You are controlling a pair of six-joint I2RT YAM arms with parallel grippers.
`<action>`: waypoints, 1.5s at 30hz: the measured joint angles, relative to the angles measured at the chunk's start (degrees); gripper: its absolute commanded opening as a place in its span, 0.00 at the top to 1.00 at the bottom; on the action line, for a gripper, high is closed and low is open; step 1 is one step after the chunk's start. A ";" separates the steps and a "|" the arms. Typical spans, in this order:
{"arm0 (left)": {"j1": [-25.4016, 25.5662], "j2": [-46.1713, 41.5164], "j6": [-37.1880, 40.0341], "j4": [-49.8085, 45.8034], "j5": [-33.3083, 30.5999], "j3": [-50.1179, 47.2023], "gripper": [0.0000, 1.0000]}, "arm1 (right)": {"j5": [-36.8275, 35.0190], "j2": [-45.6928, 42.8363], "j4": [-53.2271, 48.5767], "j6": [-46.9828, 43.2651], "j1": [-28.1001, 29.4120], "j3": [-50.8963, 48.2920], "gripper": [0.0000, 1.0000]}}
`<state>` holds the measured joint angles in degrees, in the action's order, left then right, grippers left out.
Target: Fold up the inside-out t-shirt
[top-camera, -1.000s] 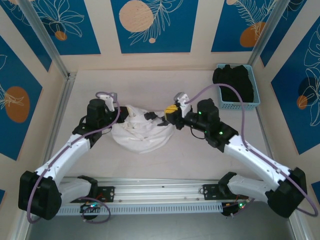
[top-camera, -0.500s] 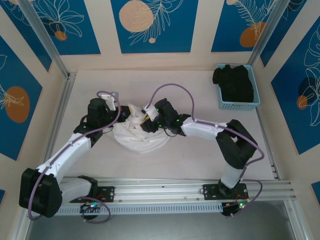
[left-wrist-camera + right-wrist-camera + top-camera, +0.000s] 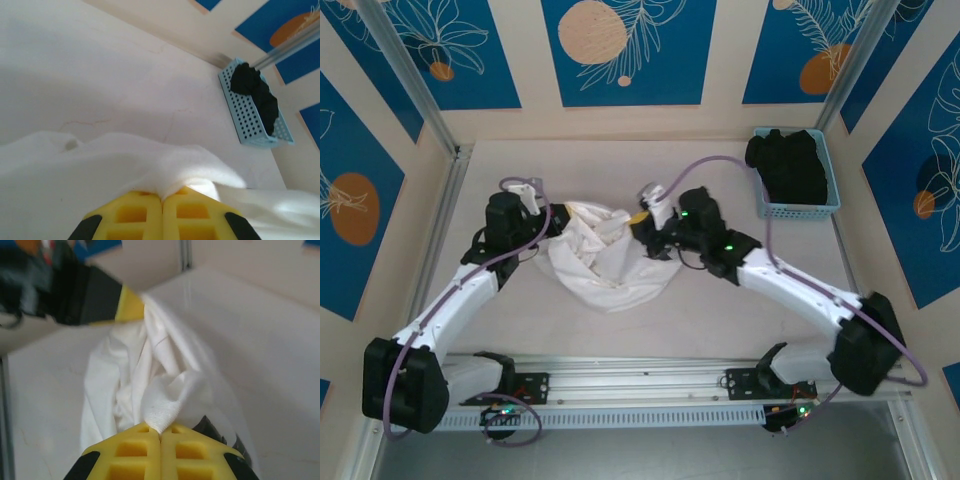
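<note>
Beige tabletop [image 3: 720,320]: basket [image 3: 800,209] of black cloth [image 3: 790,165] far right; left hand [image 3: 161,195] and right hand [image 3: 160,432] pinch the t-shirt [image 3: 605,260].

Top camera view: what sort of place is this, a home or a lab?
Probably a robot lab cell: left arm and right arm bolted to an aluminium rail, metal frame posts around the table, and printed blue wall panels boxing it in.

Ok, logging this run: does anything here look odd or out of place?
Nothing spilled or damaged. The t-shirt is a crumpled heap, pinched by the shut left gripper and right gripper; black garment sits in its basket.
</note>
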<state>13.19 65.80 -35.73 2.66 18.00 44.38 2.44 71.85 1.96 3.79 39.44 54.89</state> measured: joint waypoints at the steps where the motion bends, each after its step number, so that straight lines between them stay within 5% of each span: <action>1: -0.81 -0.04 -0.22 0.24 -0.02 0.28 1.00 | 1.16 -2.43 0.24 0.74 -1.57 -0.59 0.98; 6: -3.15 0.07 -0.07 0.98 -1.75 0.33 1.00 | 5.40 -8.09 1.97 4.26 -6.84 -4.98 0.99; 15: -3.23 5.14 6.73 -2.78 -11.98 -7.17 1.00 | 8.13 -6.82 2.91 10.16 -7.58 -17.99 1.00; 19: -3.17 3.54 8.83 -5.27 -15.78 -11.34 0.66 | 8.13 -7.04 1.70 11.65 -7.61 -19.82 1.00; 23: -1.25 -3.76 9.90 -6.80 -18.84 -12.98 0.50 | 8.55 -7.56 1.66 12.59 -7.61 -19.52 1.00; 30: 15.39 -17.97 14.88 -6.43 -25.03 -13.05 0.38 | 10.51 -5.16 -0.22 16.31 -7.61 -11.54 1.00; 34: 26.93 -15.06 18.91 -3.48 -27.69 -12.92 0.31 | 11.39 -2.25 -1.40 19.43 -7.61 -6.80 1.00; 39: 34.91 -4.48 23.74 -1.81 -32.22 -10.60 0.29 | 12.72 1.14 -2.23 22.43 -7.98 -3.82 1.00; 42: 35.78 1.36 25.68 -0.83 -35.45 -7.76 0.35 | 13.29 2.08 -2.56 23.47 -8.20 -3.56 1.00; 45: 35.85 4.85 27.32 1.03 -39.01 -6.32 0.57 | 13.60 2.43 -3.02 23.96 -8.57 -3.56 1.00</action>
<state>49.04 70.65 -8.40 3.68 -21.02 38.06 16.03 74.28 -1.06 27.75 30.87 51.33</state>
